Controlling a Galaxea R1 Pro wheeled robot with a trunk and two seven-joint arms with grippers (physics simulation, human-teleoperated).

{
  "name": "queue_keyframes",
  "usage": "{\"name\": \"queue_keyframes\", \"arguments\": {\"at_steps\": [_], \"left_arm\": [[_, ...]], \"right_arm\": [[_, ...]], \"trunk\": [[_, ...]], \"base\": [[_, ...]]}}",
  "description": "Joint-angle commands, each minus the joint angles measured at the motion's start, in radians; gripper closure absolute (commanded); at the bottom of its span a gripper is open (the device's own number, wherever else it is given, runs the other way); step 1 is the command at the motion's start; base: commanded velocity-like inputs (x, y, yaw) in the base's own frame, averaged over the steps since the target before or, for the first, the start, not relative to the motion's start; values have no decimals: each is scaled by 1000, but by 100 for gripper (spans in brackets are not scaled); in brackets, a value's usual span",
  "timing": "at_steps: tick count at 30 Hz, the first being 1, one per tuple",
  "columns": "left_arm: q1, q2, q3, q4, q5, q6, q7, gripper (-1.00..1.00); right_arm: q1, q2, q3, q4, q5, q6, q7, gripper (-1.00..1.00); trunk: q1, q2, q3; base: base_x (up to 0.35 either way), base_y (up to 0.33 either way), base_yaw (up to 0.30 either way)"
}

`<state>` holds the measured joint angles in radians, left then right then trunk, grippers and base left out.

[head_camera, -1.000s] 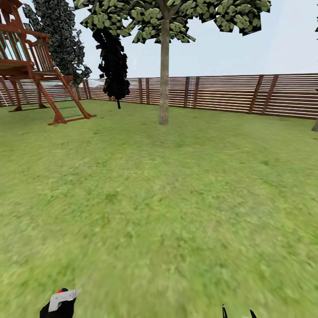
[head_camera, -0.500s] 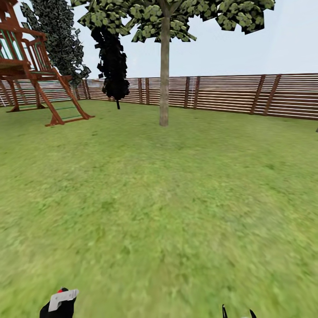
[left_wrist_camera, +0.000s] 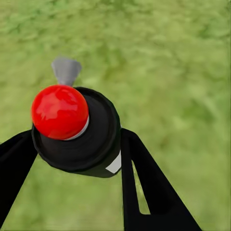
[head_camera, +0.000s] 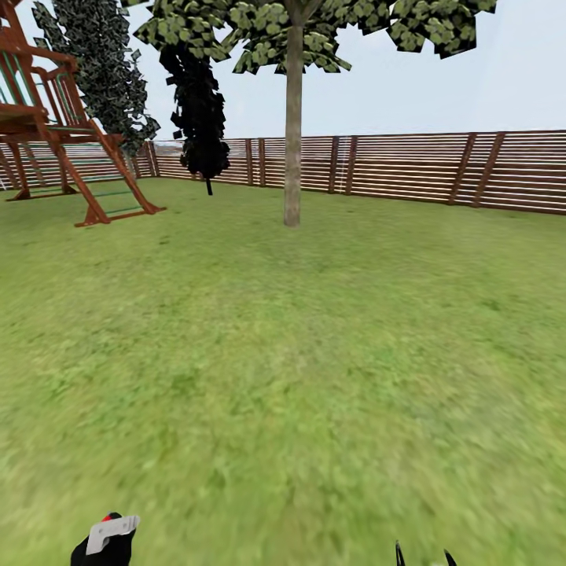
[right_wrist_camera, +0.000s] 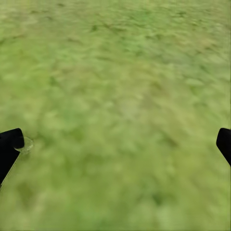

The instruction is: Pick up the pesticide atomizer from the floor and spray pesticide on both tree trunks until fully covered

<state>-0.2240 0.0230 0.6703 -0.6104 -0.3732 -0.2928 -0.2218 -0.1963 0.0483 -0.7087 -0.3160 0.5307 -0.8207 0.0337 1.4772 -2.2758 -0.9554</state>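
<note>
We look out across a wide green lawn (head_camera: 299, 377) toward a brown slatted wooden fence (head_camera: 409, 169) under a pale sky. No brand, label or writing can be read anywhere; a small white patch on the bottle's side is blank as far as we can tell.

At the lower edge of the head view, on our left, our left gripper (head_camera: 102, 549) holds the pesticide atomizer (head_camera: 110, 534), a black bottle with a grey nozzle and a spot of red at its top. In the left wrist view the left gripper (left_wrist_camera: 77, 159) clamps the atomizer (left_wrist_camera: 84, 137) between its two black fingers (left_wrist_camera: 144, 183), one on each side of the round black body. The bottle carries a shiny red ball on top, and its grey nozzle points out over the grass.

Our right gripper (head_camera: 422, 556) shows as two dark fingertips at the bottom edge on our right. In the right wrist view its fingertips (right_wrist_camera: 10, 144) sit at opposite borders, spread wide, with nothing between them but blurry grass.

Straight ahead stands a tree with a tall pale trunk (head_camera: 292, 126), well away from us. To its left are a darker tree (head_camera: 198, 110) and a red-brown wooden play frame (head_camera: 55, 126).

Compared with a second ago, the play frame sits a little further left and the trunk's base a little lower, as our view shifts; both grippers keep their places in the view.
</note>
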Motion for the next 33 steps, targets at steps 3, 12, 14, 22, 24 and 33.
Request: {"name": "queue_keyframes", "arguments": {"at_steps": [3, 12, 14, 22, 24, 33], "left_arm": [[0, 0, 0, 0, 0, 0, -1, 100], [0, 0, 0, 0, 0, 1, -1, 100], [0, 0, 0, 0, 0, 1, -1, 100], [0, 0, 0, 0, 0, 1, -1, 100], [0, 0, 0, 0, 0, 1, -1, 100], [0, 0, 0, 0, 0, 1, -1, 100]], "right_arm": [[0, 0, 0, 0, 0, 0, 0, -100], [0, 0, 0, 0, 0, 0, 0, -100], [0, 0, 0, 0, 0, 0, 0, -100], [0, 0, 0, 0, 0, 0, 0, -100], [0, 0, 0, 0, 0, 0, 0, -100], [0, 0, 0, 0, 0, 0, 0, -100]], "trunk": [[0, 0, 0], [0, 0, 0], [0, 0, 0], [0, 0, 0], [0, 0, 0], [0, 0, 0]], "base": [[340, 0, 0], [340, 0, 0], [340, 0, 0], [340, 0, 0], [340, 0, 0], [340, 0, 0]]}}
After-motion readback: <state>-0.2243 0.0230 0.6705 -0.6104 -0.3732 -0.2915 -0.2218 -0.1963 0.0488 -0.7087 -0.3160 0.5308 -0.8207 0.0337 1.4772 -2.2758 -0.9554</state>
